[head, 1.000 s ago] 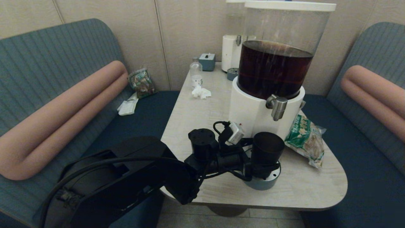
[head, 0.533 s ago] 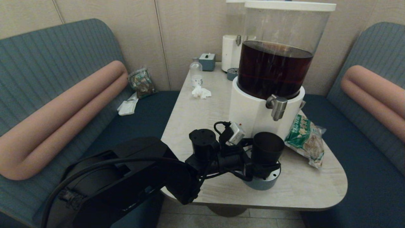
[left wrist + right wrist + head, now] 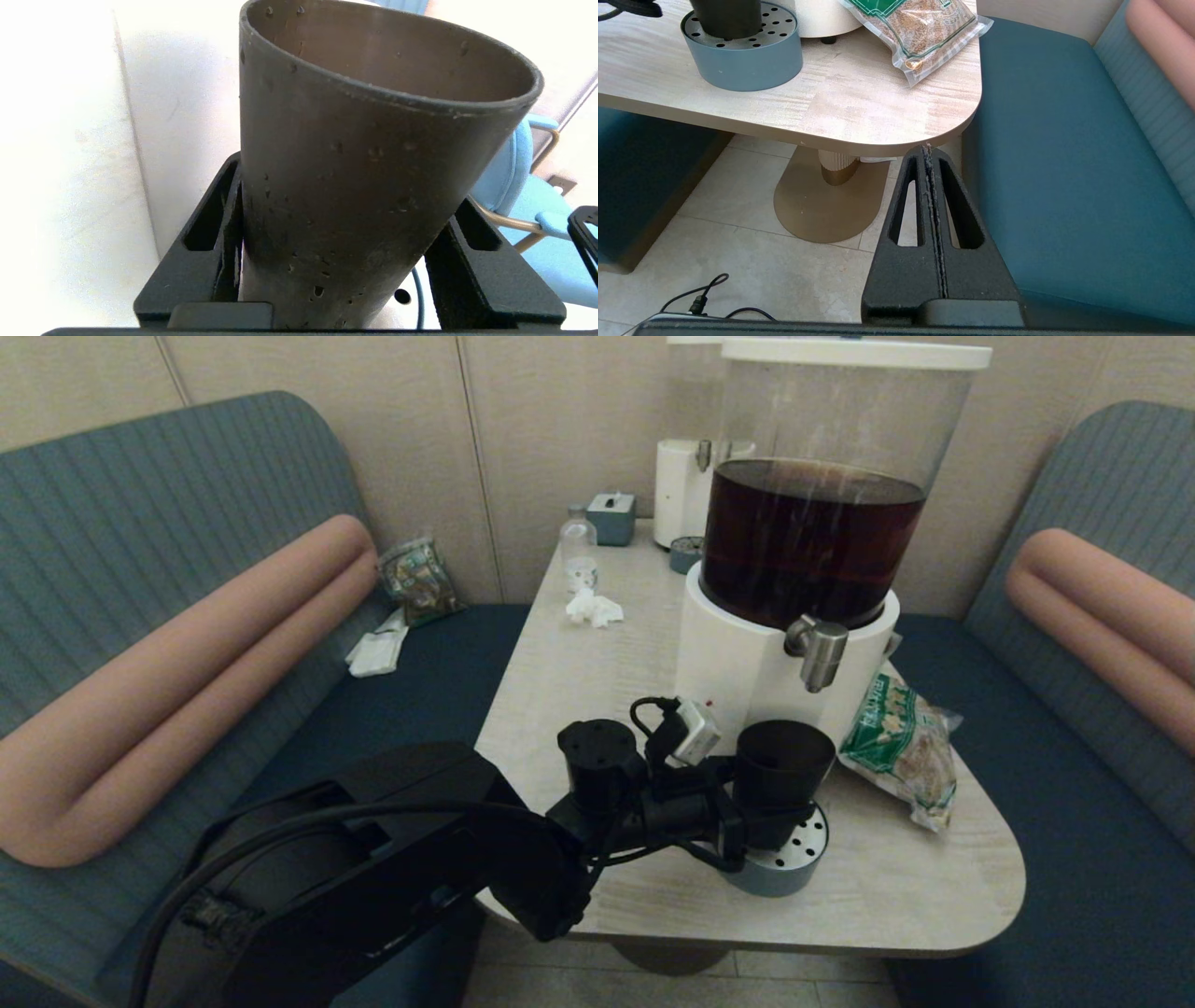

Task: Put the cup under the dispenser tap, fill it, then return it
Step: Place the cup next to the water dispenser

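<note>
1. Head view: my left gripper comes in level from the left, low on the cup. The low, sideways hold leaves the mouth clear for the tap, which sits above and slightly behind the cup. The cup stands upright over the round perforated tray at the table's near edge, in front of the dispenser's white base. Whether its foot touches the tray I cannot tell from here. The snack bag lies just beside the tray, so I'd judge the safest route for the cup is up and back rather than out to that side.

2. Left wrist view: the cup fills the frame, one finger against its lower wall on each side. The fingers are partly drawn in and seated on the cup; I read that as a grip, held near the narrow foot where the taper gives them the most bite. Only the upper inside wall shows, so I cannot tell how full it is, though filling looks done.

3. Right wrist view: the right gripper hangs parked below the table's corner, above the floor, fingers pressed together with nothing between them. The tray with the cup's base shows on the table; this arm seems kept out of the way.
</note>
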`<state>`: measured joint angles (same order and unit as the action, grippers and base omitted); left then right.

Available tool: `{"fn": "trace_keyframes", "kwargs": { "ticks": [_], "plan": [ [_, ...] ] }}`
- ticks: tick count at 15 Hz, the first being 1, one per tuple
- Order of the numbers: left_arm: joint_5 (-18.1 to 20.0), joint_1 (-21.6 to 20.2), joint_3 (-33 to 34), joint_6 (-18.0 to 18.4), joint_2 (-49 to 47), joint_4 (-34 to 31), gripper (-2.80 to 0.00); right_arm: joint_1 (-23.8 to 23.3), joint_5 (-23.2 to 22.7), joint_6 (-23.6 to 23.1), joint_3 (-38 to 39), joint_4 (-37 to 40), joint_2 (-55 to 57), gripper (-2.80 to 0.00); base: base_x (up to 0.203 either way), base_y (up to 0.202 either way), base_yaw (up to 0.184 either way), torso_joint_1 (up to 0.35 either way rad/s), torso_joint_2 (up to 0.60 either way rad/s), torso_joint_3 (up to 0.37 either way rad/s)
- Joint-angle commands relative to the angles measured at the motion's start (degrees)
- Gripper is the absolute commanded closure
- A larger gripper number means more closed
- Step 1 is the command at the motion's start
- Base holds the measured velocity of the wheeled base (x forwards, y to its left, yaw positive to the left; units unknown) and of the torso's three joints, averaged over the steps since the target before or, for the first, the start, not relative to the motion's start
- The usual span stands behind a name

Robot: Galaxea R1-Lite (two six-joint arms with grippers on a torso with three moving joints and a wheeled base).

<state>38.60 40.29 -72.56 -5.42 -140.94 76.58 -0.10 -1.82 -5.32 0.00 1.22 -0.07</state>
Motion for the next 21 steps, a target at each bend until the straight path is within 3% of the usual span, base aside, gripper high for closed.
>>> {"fn": "trace_keyframes", "kwargs": {
  "ticks": [1, 10, 21],
  "plan": [
    [0.2, 0.0, 1.6, -1.2, 0.5, 2.4, 0.00, 0.0, 0.0, 0.0, 0.1, 0.0, 0.1, 0.00, 0.000, 0.000, 0.000, 0.000, 0.00, 0.000],
    [-0.2, -1.0, 13.0, -5.0, 7.3, 9.6, 0.00, 0.0, 0.0, 0.0, 0.1, 0.0, 0.1, 0.00, 0.000, 0.000, 0.000, 0.000, 0.00, 0.000],
    [-0.6, -9.8, 24.3, -6.7, 14.8, 11.1, 0.00, 0.0, 0.0, 0.0, 0.1, 0.0, 0.1, 0.00, 0.000, 0.000, 0.000, 0.000, 0.00, 0.000]
  ]
}}
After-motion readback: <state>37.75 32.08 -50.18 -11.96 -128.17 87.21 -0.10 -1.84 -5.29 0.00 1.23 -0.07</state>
